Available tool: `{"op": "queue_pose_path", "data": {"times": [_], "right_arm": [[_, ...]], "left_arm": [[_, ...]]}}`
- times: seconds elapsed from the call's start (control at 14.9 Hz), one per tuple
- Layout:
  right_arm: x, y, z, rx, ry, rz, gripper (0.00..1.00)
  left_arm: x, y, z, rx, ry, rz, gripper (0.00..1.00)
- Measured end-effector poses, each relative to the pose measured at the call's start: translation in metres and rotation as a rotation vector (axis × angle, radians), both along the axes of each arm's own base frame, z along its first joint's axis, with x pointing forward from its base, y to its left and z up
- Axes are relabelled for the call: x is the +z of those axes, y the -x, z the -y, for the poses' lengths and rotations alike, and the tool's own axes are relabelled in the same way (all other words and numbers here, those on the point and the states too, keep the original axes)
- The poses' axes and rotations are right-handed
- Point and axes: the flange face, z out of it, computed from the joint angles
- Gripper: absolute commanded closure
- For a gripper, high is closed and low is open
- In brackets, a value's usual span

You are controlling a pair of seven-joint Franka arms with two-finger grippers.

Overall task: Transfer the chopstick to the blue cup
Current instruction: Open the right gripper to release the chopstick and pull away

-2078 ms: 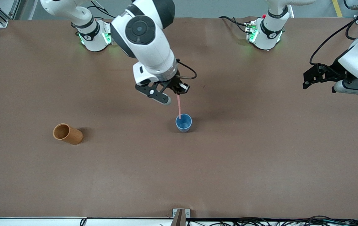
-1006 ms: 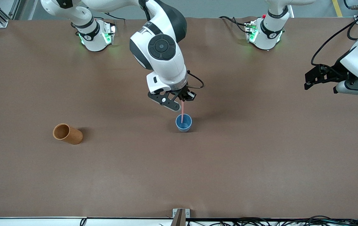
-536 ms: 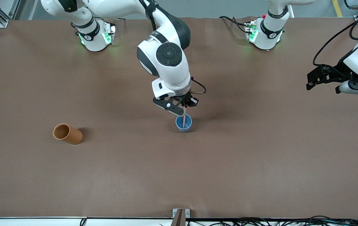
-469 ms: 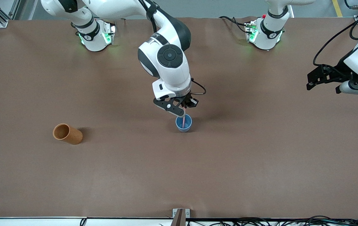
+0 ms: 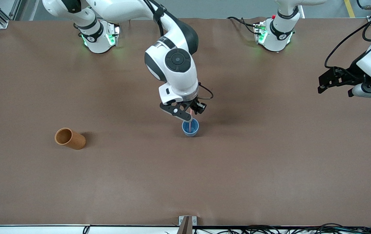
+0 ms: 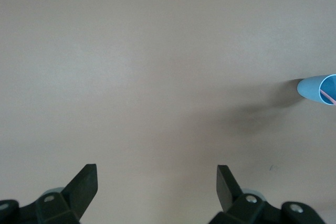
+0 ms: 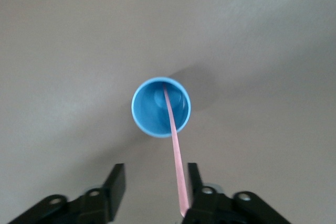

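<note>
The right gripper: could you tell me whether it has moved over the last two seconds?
Yes. The right gripper has come down toward the blue cup, which has stayed put, and now sits just above its rim with the chopstick standing inside.

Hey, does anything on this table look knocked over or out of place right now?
No: the orange-brown cup, toward the right arm's end of the table, stands upright. The blue cup stands upright with the chopstick in it.

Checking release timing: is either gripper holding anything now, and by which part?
Nothing held. Right gripper is open over the blue cup; the chopstick leans against one finger. Left gripper is open, empty.
</note>
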Motion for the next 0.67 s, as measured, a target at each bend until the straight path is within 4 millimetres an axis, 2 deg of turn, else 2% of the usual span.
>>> {"op": "queue_pose_path", "data": {"times": [0.13,0.27,0.34,0.47,0.6,0.67], "right_arm": [[0.011,-0.012,0.013,0.009,-0.010,0.016,0.00],[0.031,-0.017,0.025,0.051,-0.012,0.033,0.00],[0.045,-0.018,0.038,0.093,0.006,0.022,0.00],[0.079,-0.029,0.082,0.152,0.042,-0.007,0.00],[0.116,-0.050,0.148,0.164,0.059,-0.002,0.00],[0.131,-0.060,0.189,0.171,0.069,0.010,0.00]], "left_arm": [[0.000,0.000,0.000,0.001,0.000,0.000,0.00],[0.000,0.000,-0.001,0.001,0.000,0.003,0.00],[0.000,-0.001,-0.001,0.001,0.001,0.004,0.00],[0.000,-0.001,-0.001,0.001,0.001,0.006,0.00],[0.000,-0.001,-0.001,0.002,0.001,0.006,0.00],[0.000,-0.001,-0.001,0.002,0.001,0.006,0.00]]}}
